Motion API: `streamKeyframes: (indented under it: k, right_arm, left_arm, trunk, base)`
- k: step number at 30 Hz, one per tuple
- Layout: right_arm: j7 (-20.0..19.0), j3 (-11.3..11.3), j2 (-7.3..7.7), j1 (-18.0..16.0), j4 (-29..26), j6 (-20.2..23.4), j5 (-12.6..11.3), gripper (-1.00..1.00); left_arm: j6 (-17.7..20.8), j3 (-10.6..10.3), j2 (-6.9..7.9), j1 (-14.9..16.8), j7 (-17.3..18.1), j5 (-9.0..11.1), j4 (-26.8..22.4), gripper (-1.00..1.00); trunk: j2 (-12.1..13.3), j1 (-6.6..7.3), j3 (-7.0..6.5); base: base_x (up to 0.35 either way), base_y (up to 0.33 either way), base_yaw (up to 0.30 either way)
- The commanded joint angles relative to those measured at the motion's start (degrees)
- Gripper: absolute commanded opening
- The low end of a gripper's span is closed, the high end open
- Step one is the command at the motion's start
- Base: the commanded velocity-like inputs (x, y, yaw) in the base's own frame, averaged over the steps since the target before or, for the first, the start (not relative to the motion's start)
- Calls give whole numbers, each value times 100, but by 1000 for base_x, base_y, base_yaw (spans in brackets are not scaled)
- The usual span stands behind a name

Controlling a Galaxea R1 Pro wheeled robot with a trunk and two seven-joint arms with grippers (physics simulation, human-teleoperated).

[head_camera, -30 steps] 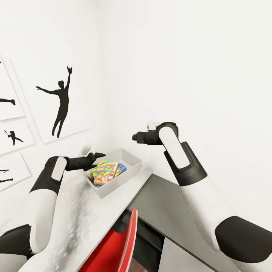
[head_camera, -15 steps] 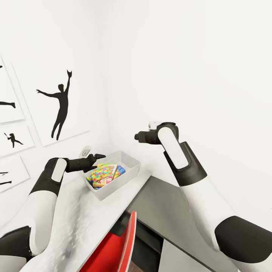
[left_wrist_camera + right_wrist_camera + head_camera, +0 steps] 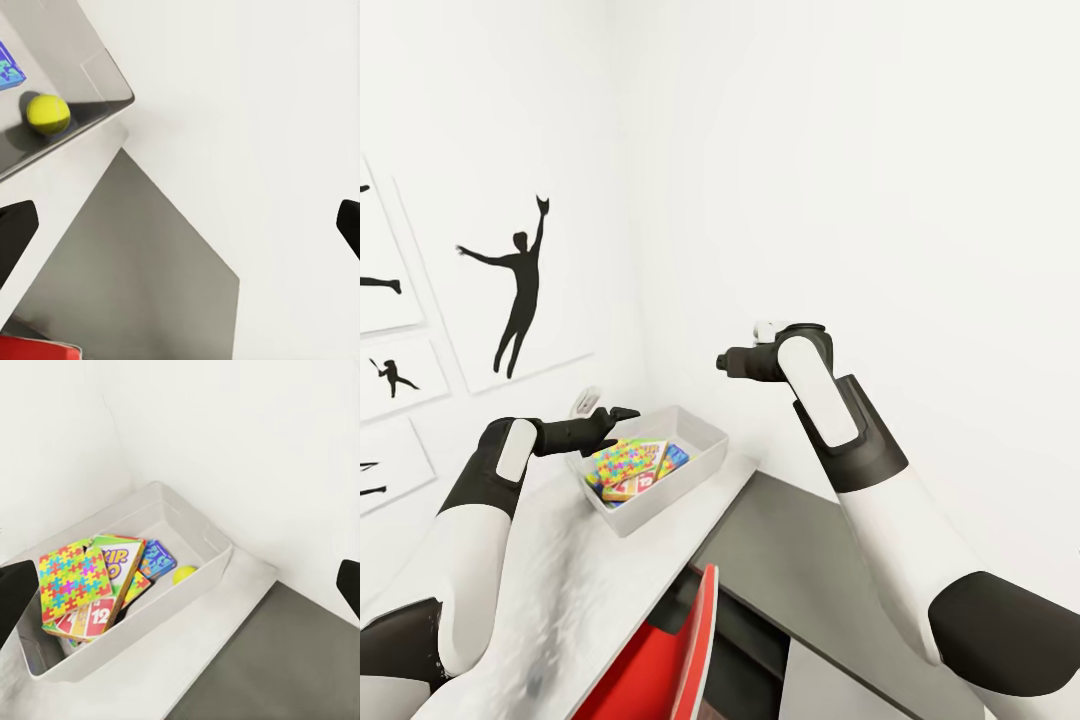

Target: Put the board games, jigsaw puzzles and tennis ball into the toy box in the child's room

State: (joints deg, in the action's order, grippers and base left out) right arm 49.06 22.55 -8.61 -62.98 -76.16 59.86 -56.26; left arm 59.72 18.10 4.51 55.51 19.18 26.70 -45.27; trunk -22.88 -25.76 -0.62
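Keeping both the left tool and right tool released, I am checking the toy box beneath them for every toy, including the tennis ball.

Red chair back sits low down, tucked under the desk edge. Dark grey cabinet top runs beside it. Black silhouette pictures hang on the white wall behind.
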Motion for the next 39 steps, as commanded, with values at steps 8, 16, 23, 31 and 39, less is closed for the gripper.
streamKeyframes:
  k: [8,16,23,31,39]
  right_arm:
    - [61,4,-4,4,-6,12,-52,100]
    - [63,4,-8,5,-12,9,-49,100]
    - [61,4,-9,8,-13,8,-44,100]
    - [60,12,-9,13,-7,2,36,100]
    - [60,8,-82,14,2,4,164,100]
  left_arm:
    - [25,19,-2,3,68,-54,1,100]
    - [23,31,-1,3,68,-52,1,100]
    - [22,43,-1,3,69,-52,1,100]
    - [23,49,5,3,69,-51,1,100]
    - [24,45,6,3,69,-51,1,100]
  trunk:
    - [-4,-3,-10]
    - [-4,-3,-11]
    - [-4,-3,-11]
    - [-4,-3,-11]
    - [-4,-3,-11]
  base:
    - [0,0,-2]
    - [0,0,0]
    - [0,0,0]
    - [-21,0,0]
    - [-12,0,0]
